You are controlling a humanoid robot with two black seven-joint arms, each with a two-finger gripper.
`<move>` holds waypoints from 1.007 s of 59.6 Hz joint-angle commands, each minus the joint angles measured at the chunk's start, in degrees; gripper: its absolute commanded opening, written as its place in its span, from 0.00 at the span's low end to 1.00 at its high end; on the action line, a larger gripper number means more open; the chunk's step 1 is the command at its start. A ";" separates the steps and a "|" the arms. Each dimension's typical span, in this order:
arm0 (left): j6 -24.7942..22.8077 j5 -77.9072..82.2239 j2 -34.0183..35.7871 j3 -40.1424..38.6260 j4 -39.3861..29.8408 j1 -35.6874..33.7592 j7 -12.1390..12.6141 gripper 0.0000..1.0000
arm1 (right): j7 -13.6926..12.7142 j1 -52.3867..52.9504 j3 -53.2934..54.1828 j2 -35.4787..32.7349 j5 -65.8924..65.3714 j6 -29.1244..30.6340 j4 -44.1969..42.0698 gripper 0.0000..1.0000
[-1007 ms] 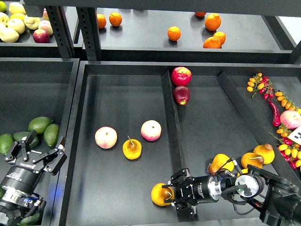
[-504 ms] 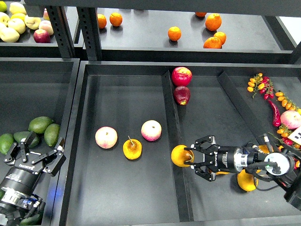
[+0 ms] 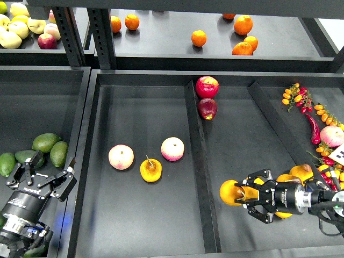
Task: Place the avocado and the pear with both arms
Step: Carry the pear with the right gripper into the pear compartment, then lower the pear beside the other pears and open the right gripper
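My right gripper [image 3: 243, 194] is shut on the yellow-orange pear [image 3: 229, 192] and holds it in the right compartment of the middle tray [image 3: 226, 129], just right of the divider [image 3: 200, 172]. My left gripper [image 3: 54, 160] is open and empty at the lower left, over the left bin [image 3: 32, 102]. Several green avocados lie at its fingertips. The darkest avocado [image 3: 23, 156] lies partly behind the left finger. Paler ones [image 3: 45, 142] sit beside it.
An orange pear with a long stem [image 3: 151, 169] and two pink apples [image 3: 121, 157] [image 3: 172, 149] lie in the left compartment. Two red apples [image 3: 207, 86] sit by the divider's far end. More pears [image 3: 301, 172] lie behind my right gripper. Tomatoes and peppers [image 3: 312, 115] lie at far right.
My right gripper has carried the pear from the left compartment's front, over the divider, into the right compartment. The left gripper has hardly moved.
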 commanded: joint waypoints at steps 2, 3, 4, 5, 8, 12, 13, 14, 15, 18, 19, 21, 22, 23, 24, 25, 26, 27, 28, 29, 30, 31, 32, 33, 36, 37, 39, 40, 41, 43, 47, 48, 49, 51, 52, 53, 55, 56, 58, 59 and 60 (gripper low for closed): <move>0.01 0.00 0.00 -0.07 -0.07 0.06 0.00 0.99 | 0.00 -0.30 0.00 0.02 -0.20 0.04 -0.45 0.17; 0.01 -0.09 0.00 -0.07 -0.07 0.06 0.00 0.99 | 0.00 -0.30 0.00 0.02 -0.20 0.04 -0.45 0.17; 0.01 -0.09 0.00 -0.07 -0.07 0.06 0.00 0.99 | 0.00 -0.30 -0.09 0.02 -0.20 0.04 -0.45 0.17; 0.01 -0.09 0.00 -0.07 0.02 0.06 0.00 0.99 | 0.00 -0.30 -0.09 0.02 -0.20 0.04 -0.45 0.17; 0.01 -0.09 0.00 -0.07 -0.07 0.06 0.00 0.99 | 0.00 -0.30 -0.18 0.02 -0.46 0.04 -0.72 0.17; 0.01 -0.09 0.00 -0.07 -0.07 0.06 0.00 0.99 | 0.00 -0.30 -0.18 0.11 -1.60 0.04 -1.59 0.17; 0.01 -0.09 0.00 -0.07 -0.07 0.06 0.00 0.99 | 0.00 -0.30 -0.18 0.11 -1.78 0.04 -1.68 0.17; 0.01 -0.09 0.00 -0.07 -0.07 0.06 0.00 0.99 | 0.00 -0.30 -0.18 0.19 -2.22 0.04 -1.86 0.18; 0.01 -0.09 0.00 -0.07 -0.07 0.06 0.00 0.99 | 0.00 -0.30 -0.18 0.28 -2.57 0.04 -1.95 0.18; 0.01 -0.09 0.00 -0.07 -0.07 0.06 0.00 0.99 | 0.00 -0.39 -0.18 0.28 -3.01 0.04 -2.12 0.18; 0.01 -0.09 0.00 -0.07 -0.07 0.06 0.00 0.99 | 0.00 -0.48 -0.18 0.28 -3.01 0.04 -2.12 0.19; 0.01 -0.09 0.00 -0.07 -0.07 0.06 0.00 0.99 | 0.00 -0.74 -0.18 0.37 -3.10 0.04 -2.30 0.19; 0.01 -0.09 0.00 -0.07 -0.07 0.06 0.00 0.99 | 0.00 -0.74 -0.18 0.37 -3.10 0.04 -2.39 0.19; 0.01 -0.09 0.00 -0.07 -0.07 0.06 0.00 0.99 | 0.00 -0.83 -0.18 0.46 -3.10 0.04 -2.47 0.19; 0.01 -0.09 0.00 -0.07 -0.07 0.06 0.00 0.99 | 0.00 -0.83 -0.18 0.46 -3.10 0.04 -2.48 0.19; 0.01 -0.09 0.00 -0.07 -0.07 0.06 0.00 0.99 | 0.00 -0.92 -0.18 0.54 -3.19 0.04 -2.56 0.20; 0.01 -0.09 0.00 -0.07 0.02 0.06 0.00 0.99 | 0.00 -0.92 -0.18 0.54 -3.19 -0.04 -2.56 0.20; 0.01 -0.09 0.00 -0.07 0.02 0.06 0.00 0.99 | 0.00 -0.92 -0.18 0.54 -3.19 -0.04 -2.56 0.20; 0.01 -0.09 0.00 -0.07 -0.07 0.06 0.00 0.99 | 0.00 -0.92 -0.18 0.54 -3.19 -0.04 -2.56 0.20; 0.01 -0.09 0.00 -0.07 -0.07 0.06 0.00 0.99 | 0.00 -0.92 -0.18 0.54 -3.19 -0.04 -2.65 0.20; 0.01 -0.09 0.00 -0.07 -0.07 0.06 0.00 0.99 | 0.00 -0.92 -0.18 0.54 -3.19 -0.04 -2.65 0.20; 0.01 -0.09 0.00 -0.07 -0.07 0.06 0.00 0.99 | 0.00 -0.92 -0.18 0.63 -3.19 -0.04 -2.65 0.21; 0.01 -0.09 0.00 -0.07 -0.07 0.06 0.00 0.99 | 0.00 -1.00 -0.18 0.63 -3.19 -0.04 -2.65 0.21; 0.01 -0.09 0.00 -0.07 -0.07 0.06 0.00 0.99 | 0.00 -0.92 -0.18 0.63 -3.19 -0.04 -2.65 0.22; 0.01 -0.09 0.00 -0.07 0.02 0.06 0.00 0.99 | 0.00 -0.92 -0.18 0.72 -3.19 -0.04 -2.65 0.23; 0.01 -0.09 0.00 -0.07 -0.07 0.06 0.00 0.99 | 0.00 -0.92 -0.18 0.72 -3.19 -0.04 -2.65 0.23; 0.01 -0.09 0.00 -0.07 -0.07 0.06 0.00 0.99 | 0.00 -0.92 -0.18 0.72 -3.19 -0.13 -2.65 0.25; 0.01 -0.09 0.00 -0.07 -0.07 0.06 0.00 0.99 | 0.00 -0.92 -0.18 0.72 -3.19 -0.13 -2.65 0.27; 0.01 -0.09 0.00 -0.07 -0.07 0.06 0.00 0.99 | 0.00 -0.92 -0.18 0.72 -3.27 -0.13 -2.65 0.28; 0.01 -0.09 0.00 -0.07 -0.07 0.06 0.00 0.99 | 0.00 -0.92 -0.27 0.72 -3.36 -0.13 -2.65 0.29; 0.01 -0.09 0.00 -0.07 -0.07 0.24 0.00 0.99 | 0.00 -0.92 -0.27 0.72 -3.54 -0.13 -2.56 0.30; 0.01 -0.09 0.00 -0.07 -0.07 0.33 0.00 0.99 | 0.00 -1.00 -0.27 0.72 -3.54 -0.13 -2.56 0.30; 0.01 -0.09 0.00 -0.07 -0.07 0.41 0.00 0.99 | 0.00 -1.00 -0.27 0.72 -3.54 -0.13 -2.56 0.31; 0.01 -0.09 0.00 -0.07 -0.07 0.41 0.00 0.99 | 0.00 -1.00 -0.35 0.72 -3.63 -0.13 -2.56 0.34; 0.01 -0.09 0.00 -0.07 -0.07 0.41 0.00 0.99 | 0.00 -1.00 -0.35 0.72 -3.63 -0.13 -2.56 0.35; 0.01 -0.09 0.00 -0.07 -0.07 0.50 0.00 0.99 | 0.00 -0.92 -0.44 0.72 -3.71 -0.13 -2.56 0.36; 0.01 -0.09 0.00 -0.07 -0.07 0.50 0.00 0.99 | 0.00 -1.00 -0.44 0.72 -3.80 -0.13 -2.56 0.37; 0.01 -0.09 0.00 -0.07 -0.16 0.50 0.00 0.99 | 0.00 -1.00 -0.44 0.63 -3.89 -0.13 -2.56 0.38; 0.01 -0.09 0.00 -0.07 -0.16 0.68 0.00 0.99 | 0.00 -0.92 -0.44 0.63 -4.07 -0.13 -2.56 0.38; 0.01 -0.09 0.00 -0.07 -0.16 0.68 0.00 0.99 | 0.00 -0.92 -0.44 0.63 -4.07 -0.13 -2.56 0.38; 0.01 -0.09 0.00 -0.07 -0.16 0.68 0.00 0.99 | 0.00 -0.92 -0.44 0.63 -4.15 -0.13 -2.56 0.38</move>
